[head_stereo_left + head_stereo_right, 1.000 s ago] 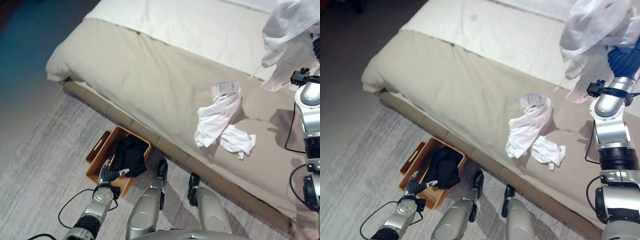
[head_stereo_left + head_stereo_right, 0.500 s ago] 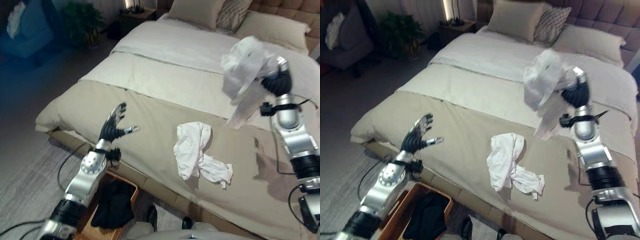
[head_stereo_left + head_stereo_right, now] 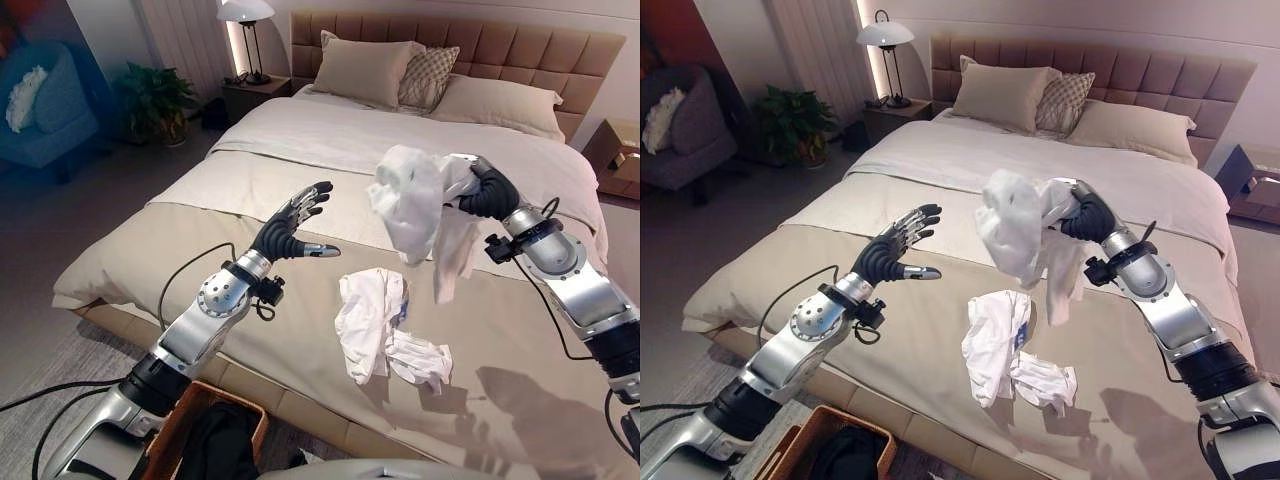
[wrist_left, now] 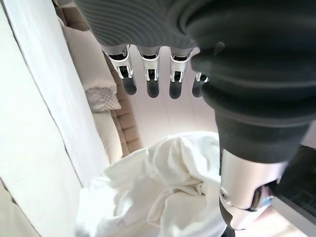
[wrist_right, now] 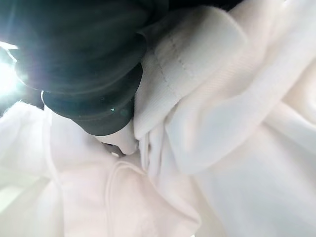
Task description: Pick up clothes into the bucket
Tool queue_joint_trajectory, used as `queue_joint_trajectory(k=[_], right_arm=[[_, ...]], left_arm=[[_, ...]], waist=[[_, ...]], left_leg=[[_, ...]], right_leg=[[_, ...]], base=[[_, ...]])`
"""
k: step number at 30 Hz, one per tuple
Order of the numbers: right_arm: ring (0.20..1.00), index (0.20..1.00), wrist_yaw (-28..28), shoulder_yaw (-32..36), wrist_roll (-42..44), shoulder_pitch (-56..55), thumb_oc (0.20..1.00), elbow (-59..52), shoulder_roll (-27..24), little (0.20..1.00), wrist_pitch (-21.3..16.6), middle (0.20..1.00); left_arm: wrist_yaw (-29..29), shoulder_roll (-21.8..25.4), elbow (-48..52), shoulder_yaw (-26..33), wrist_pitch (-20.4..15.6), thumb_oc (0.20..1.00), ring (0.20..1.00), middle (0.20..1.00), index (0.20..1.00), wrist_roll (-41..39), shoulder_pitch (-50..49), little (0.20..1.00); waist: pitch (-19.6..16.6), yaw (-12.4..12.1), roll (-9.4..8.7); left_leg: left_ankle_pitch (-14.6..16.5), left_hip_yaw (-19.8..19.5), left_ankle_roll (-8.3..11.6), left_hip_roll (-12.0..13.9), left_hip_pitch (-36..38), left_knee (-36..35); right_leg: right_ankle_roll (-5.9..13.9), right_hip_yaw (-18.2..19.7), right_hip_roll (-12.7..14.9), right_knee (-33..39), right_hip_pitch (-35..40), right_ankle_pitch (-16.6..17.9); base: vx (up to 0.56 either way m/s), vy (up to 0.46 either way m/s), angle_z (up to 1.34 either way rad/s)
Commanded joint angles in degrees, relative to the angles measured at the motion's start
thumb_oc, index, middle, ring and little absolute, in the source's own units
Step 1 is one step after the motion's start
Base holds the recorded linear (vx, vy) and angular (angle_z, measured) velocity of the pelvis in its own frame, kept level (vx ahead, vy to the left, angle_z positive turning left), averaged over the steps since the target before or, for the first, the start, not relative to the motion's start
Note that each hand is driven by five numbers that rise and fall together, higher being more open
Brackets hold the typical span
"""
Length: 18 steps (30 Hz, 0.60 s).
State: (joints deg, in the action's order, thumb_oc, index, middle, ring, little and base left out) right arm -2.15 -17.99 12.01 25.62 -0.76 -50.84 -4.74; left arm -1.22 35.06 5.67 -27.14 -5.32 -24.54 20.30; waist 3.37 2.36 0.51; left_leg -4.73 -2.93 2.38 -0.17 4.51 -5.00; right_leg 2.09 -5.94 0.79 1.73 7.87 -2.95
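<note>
At the far left, a blue armchair (image 3: 45,115) and a potted plant (image 3: 155,100) were recorded against the wall, with a lamp (image 3: 245,15) on a nightstand beside the bed (image 3: 300,190). The bucket, a brown woven basket (image 3: 180,425), was seen on the floor at the foot of the bed, cut off by the lower edge of the head views; a dark garment (image 3: 220,445) lay inside it, only partly visible.

The left hand (image 3: 285,230) was observed raised above the beige bedspread, fingers straight and fanned apart, thumb held out to the side, nothing held. In the left wrist view the fingers (image 4: 150,79) appeared straight in a row, with white cloth seen past them.

Further right, a crumpled white garment (image 3: 370,320) was noted lying on the bedspread, with a second, smaller white piece (image 3: 420,360) touching its lower right side. Whether these were one item or two could not be told.

Above them, a white garment (image 3: 415,205) was seen hanging in the air, well apart from the basket. It was held by the right hand (image 3: 485,195), whose dark cover was wrapped about the bunched top of the cloth. In the right wrist view the fingers were buried in white folds (image 5: 222,123), so the exact grip could not be made out.

Pillows (image 3: 365,70) were logged at the padded headboard (image 3: 520,50).
</note>
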Motion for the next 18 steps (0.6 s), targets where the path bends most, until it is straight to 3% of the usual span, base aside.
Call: queue_joint_trajectory(k=[1, 9, 18], right_arm=[[0.200, 0.200, -1.3, -0.5, 4.6, 2.7, 0.200, -6.6, -0.7, 0.200, -3.0, 0.200], [0.200, 0.200, -5.0, -3.9, 9.6, 2.6, 0.200, -17.2, 3.5, 0.200, -4.1, 0.200], [0.200, 0.200, -6.9, -9.5, 12.0, 5.8, 0.200, -21.7, 1.8, 0.200, -4.1, 0.200]], left_arm=[[-0.4, 0.9, -3.5, -2.8, -0.6, 1.000, 1.000, 1.000, 1.000, -1.5, 4.6, 1.000], [-0.3, -4.2, -9.4, -5.5, 1.1, 1.000, 1.000, 1.000, 1.000, -2.8, 5.5, 1.000], [-0.9, -4.6, -8.2, -10.3, 2.4, 1.000, 1.000, 1.000, 1.000, -10.6, 9.0, 1.000]], waist=[[-4.6, -0.6, -2.67], [-4.4, -0.1, -2.29], [-4.7, 0.3, -2.46]], left_leg=[[5.9, 2.5, -1.96, -1.7, 1.1, 3.1], [6.2, 2.3, -2.29, -1.9, 1.8, 3.5], [6.1, 1.6, -2.18, -1.8, 2.3, 3.2]], right_leg=[[3.65, 0.5, 3.3, -1.3, -2.5, 2.8], [3.65, 0.5, 3.7, -1.8, -1.9, 2.4], [3.70, 0.1, 3.8, -1.6, -1.3, 2.4]], base=[[0.00, 0.000, 0.00], [0.00, 0.000, 0.00], [0.00, 0.000, 0.00]])
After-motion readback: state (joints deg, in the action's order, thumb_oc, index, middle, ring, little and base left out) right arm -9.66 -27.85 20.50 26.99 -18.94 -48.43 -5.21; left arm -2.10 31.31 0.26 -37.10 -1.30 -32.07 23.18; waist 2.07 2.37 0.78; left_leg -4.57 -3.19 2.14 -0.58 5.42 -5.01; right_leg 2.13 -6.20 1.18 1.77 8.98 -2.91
